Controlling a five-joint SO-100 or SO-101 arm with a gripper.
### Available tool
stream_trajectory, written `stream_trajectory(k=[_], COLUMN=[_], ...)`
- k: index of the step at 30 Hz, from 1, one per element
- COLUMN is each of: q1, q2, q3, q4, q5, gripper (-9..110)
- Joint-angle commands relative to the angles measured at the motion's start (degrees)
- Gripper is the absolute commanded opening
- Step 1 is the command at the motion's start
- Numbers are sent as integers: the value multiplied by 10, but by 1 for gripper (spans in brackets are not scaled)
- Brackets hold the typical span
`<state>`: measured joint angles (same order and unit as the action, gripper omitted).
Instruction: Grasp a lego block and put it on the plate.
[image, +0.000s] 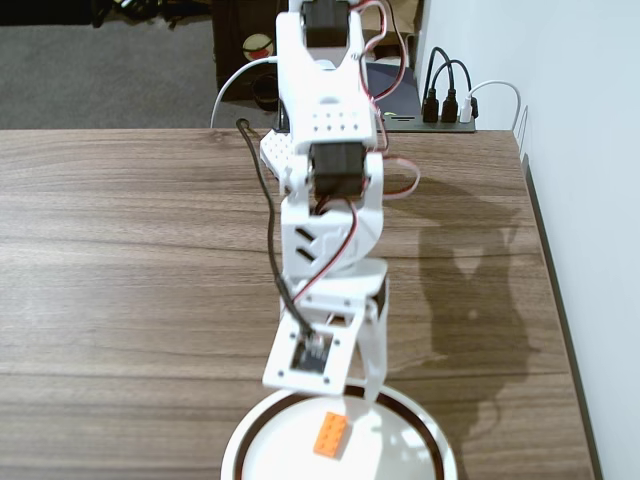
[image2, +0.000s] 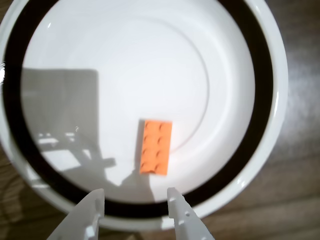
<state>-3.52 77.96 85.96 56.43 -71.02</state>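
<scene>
Now that the small orange studded plastic lego block (image2: 155, 147) lies flat on the white inner face of the large round white plate (image2: 272, 125) with its dark brown ring, free of the spread, empty end effector (image2: 136, 200) above the near rim, I judge your step is the retreat: lift straight up before you swing away, so neither fingertip (image2: 176, 200) clips the rim. Around you the wood-grain counter (image: 120, 250) lies bare, with only the arm's own dangling black cable (image: 268, 220) and the power strip (image: 445, 120) at the far edge to mind.
</scene>
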Motion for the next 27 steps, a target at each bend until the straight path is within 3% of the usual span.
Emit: stream_trajectory(k=[1,12,27], q1=[-7,-18,-15], q2=[84,330,652], q3=[36,288,561], q4=[3,-3,12], q5=[34,155,364], gripper=[16,1,1])
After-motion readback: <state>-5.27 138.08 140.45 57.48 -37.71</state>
